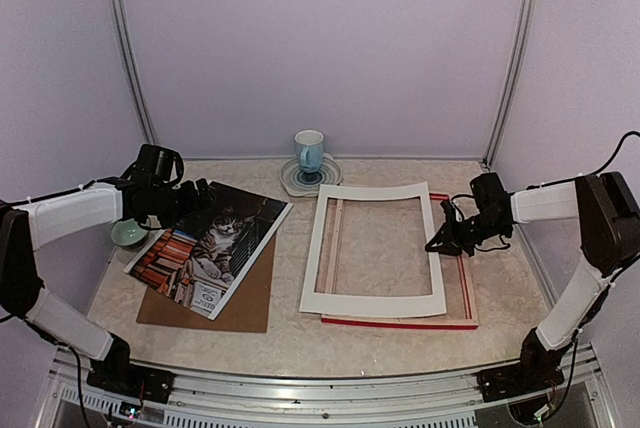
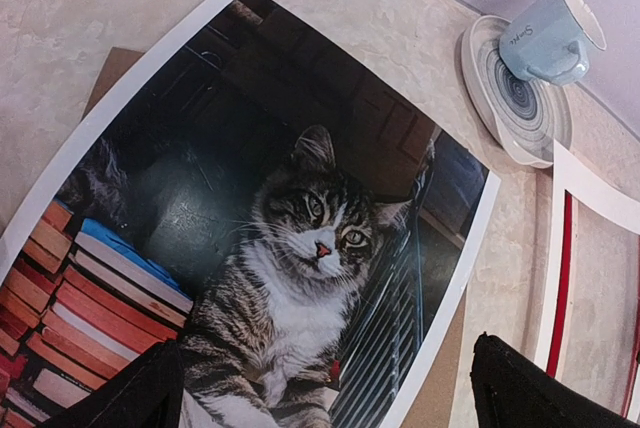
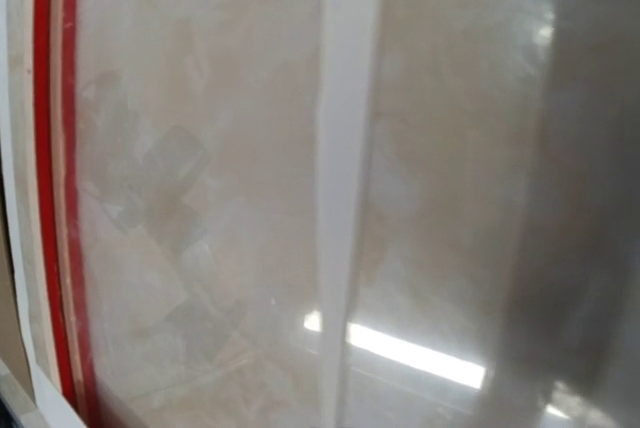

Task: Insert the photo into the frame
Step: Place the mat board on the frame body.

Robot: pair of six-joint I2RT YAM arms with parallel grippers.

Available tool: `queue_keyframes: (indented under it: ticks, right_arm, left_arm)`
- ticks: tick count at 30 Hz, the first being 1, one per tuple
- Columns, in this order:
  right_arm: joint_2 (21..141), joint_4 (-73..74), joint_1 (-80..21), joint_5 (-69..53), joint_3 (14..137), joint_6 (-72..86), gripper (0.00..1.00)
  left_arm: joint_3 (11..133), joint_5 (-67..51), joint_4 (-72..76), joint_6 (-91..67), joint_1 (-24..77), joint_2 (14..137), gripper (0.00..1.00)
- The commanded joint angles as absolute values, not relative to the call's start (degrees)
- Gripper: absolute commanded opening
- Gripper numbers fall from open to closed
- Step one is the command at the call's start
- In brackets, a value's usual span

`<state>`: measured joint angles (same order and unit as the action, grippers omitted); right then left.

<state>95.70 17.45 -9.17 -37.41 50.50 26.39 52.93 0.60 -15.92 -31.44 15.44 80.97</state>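
Setting: a pale marbled desk [image 1: 300, 340] inside a lilac-walled booth, seen from above, with one robot arm reaching in from each side.
Photo [image 1: 212, 246]: lies picture side up on the left half of the desk, turned askew. It shows a grey tabby cat beside stacked orange and red books, with a white border.
Under the photo: a brown backing board [image 1: 245, 303], whose near part shows past the print.
Frame [image 1: 400, 322]: lies flat on the right half of the desk, apart from the photo with bare desk between them. Its narrow red edge shows along the near and right sides.
On the frame: a white mat board [image 1: 375, 304] with a rectangular window, shifted a little to the left.
Left fingers [image 2: 130, 398]: spread wide and holding nothing, hovering over the far left end of the photo.
Right fingers [image 1: 440, 240]: clenched together at the right edge of the mat board. Whether they touch it cannot be told, because the wrist view is blurred.
Back of desk: a light blue cup [image 1: 309, 150] on a ringed saucer [image 1: 325, 180].
Far left: a small green bowl [image 1: 128, 235], beside the photo.
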Motion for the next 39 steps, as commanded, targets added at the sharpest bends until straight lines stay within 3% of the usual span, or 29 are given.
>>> queue_keyframes:
  ticks: [1, 24, 39]
  right_arm:
    - [93.6, 18.1, -7.7, -38.0, 49.3, 25.0, 0.02]
    - [92.2, 20.5, -4.4, -37.8, 48.2, 21.8, 0.02]
    - [92.5, 24.3, -4.3, -31.1, 49.9, 18.5, 0.02]
  left_arm:
    - [52.7, 0.4, -15.6, -31.0, 15.1, 81.5, 0.99]
    - [52.7, 0.5, -15.6, -31.1, 15.0, 81.5, 0.99]
    - [52.7, 0.4, -15.5, -31.1, 15.0, 81.9, 0.99]
